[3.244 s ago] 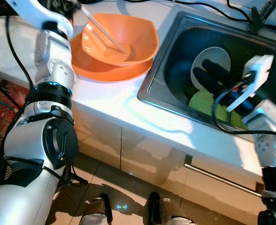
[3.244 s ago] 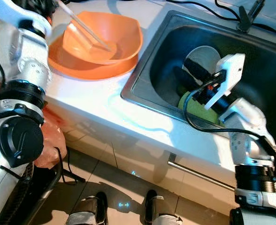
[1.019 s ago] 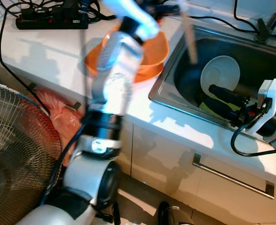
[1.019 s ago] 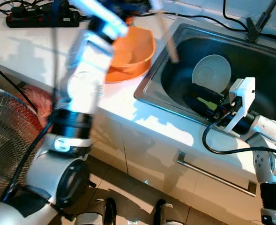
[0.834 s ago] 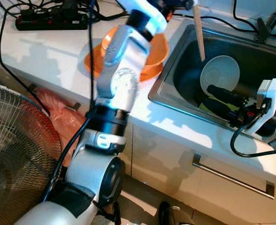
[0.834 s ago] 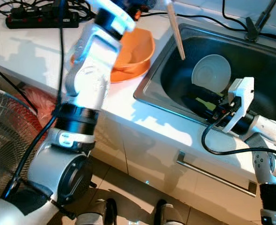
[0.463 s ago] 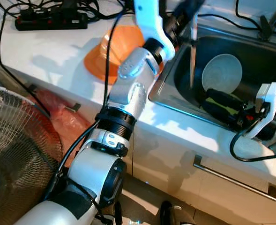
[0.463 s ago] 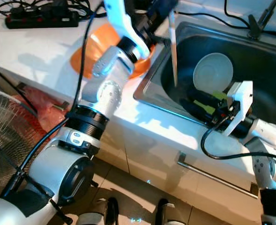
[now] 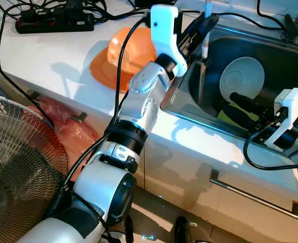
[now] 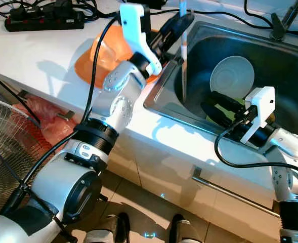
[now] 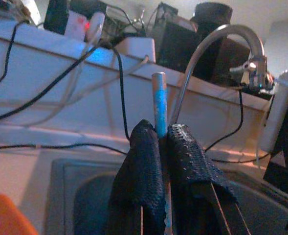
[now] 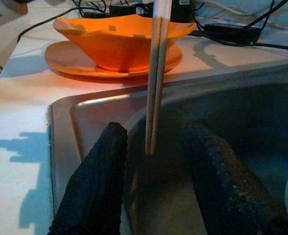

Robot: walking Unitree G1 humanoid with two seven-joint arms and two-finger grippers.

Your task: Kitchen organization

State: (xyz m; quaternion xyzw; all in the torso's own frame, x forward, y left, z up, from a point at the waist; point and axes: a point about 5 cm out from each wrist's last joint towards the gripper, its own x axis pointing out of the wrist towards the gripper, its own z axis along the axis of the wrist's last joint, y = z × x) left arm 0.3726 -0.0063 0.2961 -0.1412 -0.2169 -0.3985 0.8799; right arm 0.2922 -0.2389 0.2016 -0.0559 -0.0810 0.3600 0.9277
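— Compared with the picture half a second before, what had moved?

— Very little. Since that picture the left gripper (image 9: 202, 23) had stayed over the sink's left edge, and the chopsticks (image 9: 203, 53) had stayed upright in it. More than three seconds before, those chopsticks lay inside the orange bowl (image 9: 133, 48); now they hung over the sink (image 9: 181, 96), well apart from the bowl.

— How did the left gripper hold them?

— Its two black fingers (image 11: 146, 161) were pressed together around the chopsticks near their top end. In the left wrist view a short piece stood out above the fingertips, with a blue tint on it. The lower ends pointed down into the basin, near its left wall. Whether they touched the bottom, I could not tell.

— And the right gripper?

— The right gripper (image 10: 220, 110) was low inside the sink, at the front part of the basin. Its fingers (image 12: 92, 191) were spread apart and held nothing. In the right wrist view the chopsticks stood between the two fingers but farther away, not touching them.

— What else was in the sink?

— A white bowl (image 9: 242, 77) leaned near the back of the basin, and something green (image 9: 228, 112) lay just beside the right gripper's fingers.

— And on the counter?

— The orange bowl sat on an orange plate (image 9: 100, 71) about midway between the counter's front and back edges, just left of the sink. A black power strip (image 9: 55, 23) lay at the counter's back left corner.
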